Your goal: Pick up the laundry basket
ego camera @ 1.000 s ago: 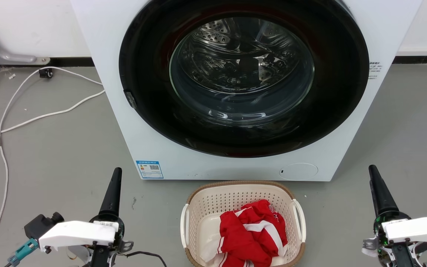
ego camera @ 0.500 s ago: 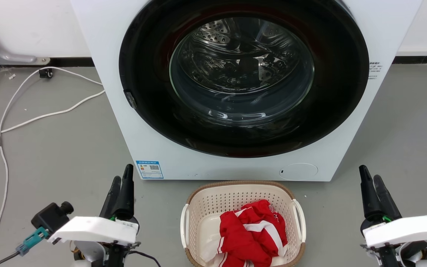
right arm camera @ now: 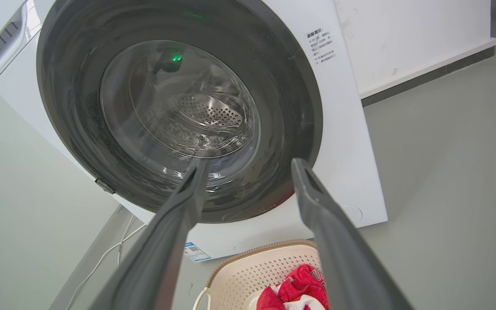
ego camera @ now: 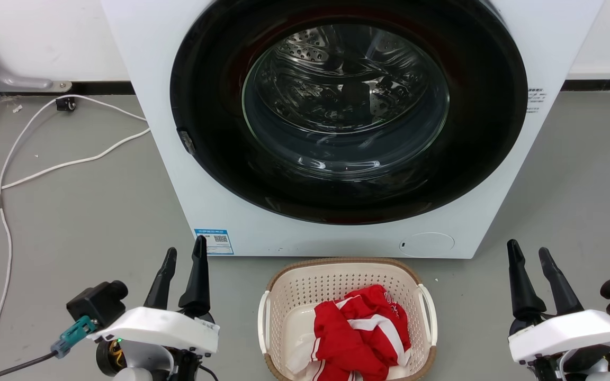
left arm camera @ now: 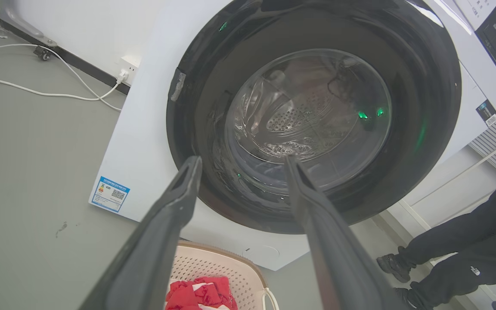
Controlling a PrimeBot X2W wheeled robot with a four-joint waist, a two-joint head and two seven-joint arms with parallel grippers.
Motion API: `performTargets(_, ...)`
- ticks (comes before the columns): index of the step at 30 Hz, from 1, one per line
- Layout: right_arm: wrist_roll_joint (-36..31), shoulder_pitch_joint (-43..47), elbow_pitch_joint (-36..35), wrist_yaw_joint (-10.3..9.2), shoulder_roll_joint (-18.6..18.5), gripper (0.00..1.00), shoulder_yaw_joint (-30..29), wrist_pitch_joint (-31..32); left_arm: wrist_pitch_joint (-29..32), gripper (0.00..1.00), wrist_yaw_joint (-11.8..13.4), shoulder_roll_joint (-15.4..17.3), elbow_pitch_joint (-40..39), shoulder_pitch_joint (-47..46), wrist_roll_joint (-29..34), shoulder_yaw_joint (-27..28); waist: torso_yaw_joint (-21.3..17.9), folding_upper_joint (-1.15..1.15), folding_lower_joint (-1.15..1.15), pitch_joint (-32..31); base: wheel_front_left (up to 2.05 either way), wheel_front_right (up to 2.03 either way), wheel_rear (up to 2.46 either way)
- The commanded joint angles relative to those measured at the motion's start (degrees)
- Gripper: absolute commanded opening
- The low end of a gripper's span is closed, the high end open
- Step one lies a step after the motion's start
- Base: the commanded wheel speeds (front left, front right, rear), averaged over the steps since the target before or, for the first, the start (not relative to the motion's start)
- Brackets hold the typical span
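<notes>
The laundry basket (ego camera: pixel 305 288) sits on the grey floor just in front of the washing machine, cream and perforated with a brown rim and two white side handles; red and white clothes (ego camera: pixel 360 330) lie in it. It also shows low in the left wrist view (left arm camera: pixel 213 269) and the right wrist view (right arm camera: pixel 252 271). My left gripper (ego camera: pixel 184 254) stands open to the basket's left, well apart from it. On the basket's right my right gripper (ego camera: pixel 528 251) is open too, with nothing between its fingers.
The white washing machine (ego camera: pixel 178 159) with its shut round glass door (ego camera: pixel 344 100) stands right behind the basket. White cables (ego camera: pixel 45 169) trail over the floor at the left. A person's dark-trousered legs (left arm camera: pixel 467 245) are at the right in the left wrist view.
Both grippers have turned so the two fingers show side by side. Both arms have shifted slightly inward toward the basket. The basket has not moved.
</notes>
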Motion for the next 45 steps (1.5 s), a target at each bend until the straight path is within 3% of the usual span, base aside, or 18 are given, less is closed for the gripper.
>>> performTargets(1, -2.8, 0.1, -1.1, 0.00, 0.0, 1.00, 0.1, -0.4, -0.7, 1.00, 0.5, 0.1, -0.7, -1.5, 2.6, -0.6, 0.0, 0.00, 0.00, 0.0, 0.00, 0.00, 0.00)
performTargets(45, -29.3, 2.4, -4.1, -0.01, 0.1, 1.00, 0.8, -2.7, -6.7, 1.00, 4.7, 1.2, 1.7, -1.8, 27.7, -5.2, 0.1, 0.00, 0.00, 0.1, 0.00, 0.00, 0.00)
